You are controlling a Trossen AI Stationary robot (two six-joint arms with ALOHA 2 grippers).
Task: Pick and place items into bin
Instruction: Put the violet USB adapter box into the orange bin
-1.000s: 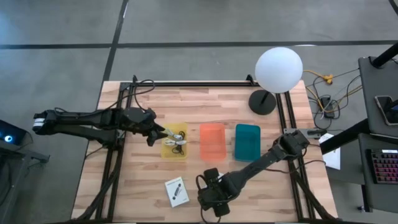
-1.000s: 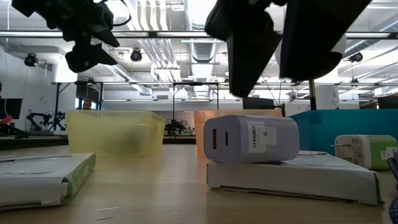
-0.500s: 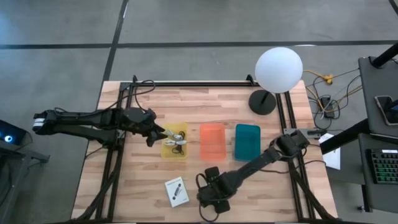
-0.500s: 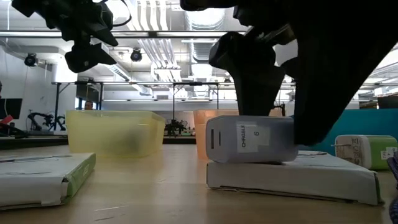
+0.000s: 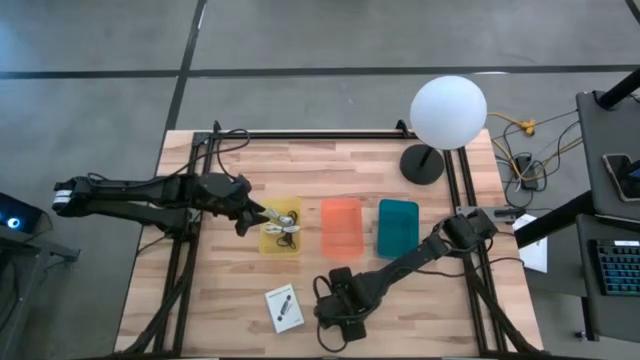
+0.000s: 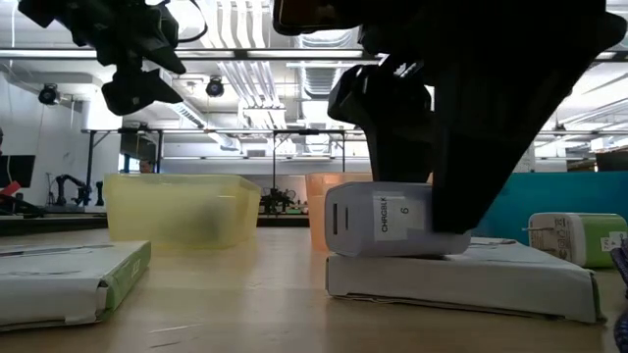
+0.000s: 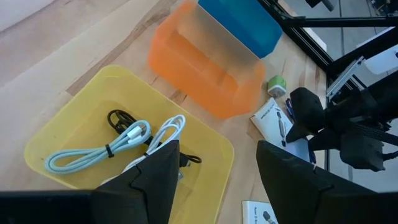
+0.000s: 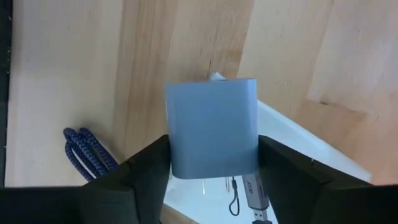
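A white charger block [image 8: 212, 127] lies flat on a white box [image 6: 461, 279] near the table's front edge. My right gripper [image 8: 212, 142] stands over it, pointing down and shut on it. A white printed card [image 5: 284, 308] lies to its left, and a blue braided cord [image 8: 87, 152] lies coiled beside the box. My left gripper [image 7: 217, 180] hangs open above the yellow bin [image 5: 280, 228], which holds a pale cable [image 7: 124, 142] and a black cable [image 7: 121, 118]. My right gripper pinches the charger block by two opposite narrow sides [image 8: 175, 149] between its two fingers. The fingers [image 6: 392, 127] come from above, pointing almost straight down. The block still lies on the white box.
An orange bin [image 5: 341, 227] and a teal bin [image 5: 398, 227] stand in a row to the right of the yellow one. A white globe lamp [image 5: 448, 112] stands at the back right. A small green-and-white block [image 6: 579, 238] lies near the teal bin. Another flat box [image 6: 69, 279] lies front left.
My right gripper has come down over the charger block and its fingers have narrowed onto the block's sides. The block has turned a little on the white box, its port face swinging away from the low view.
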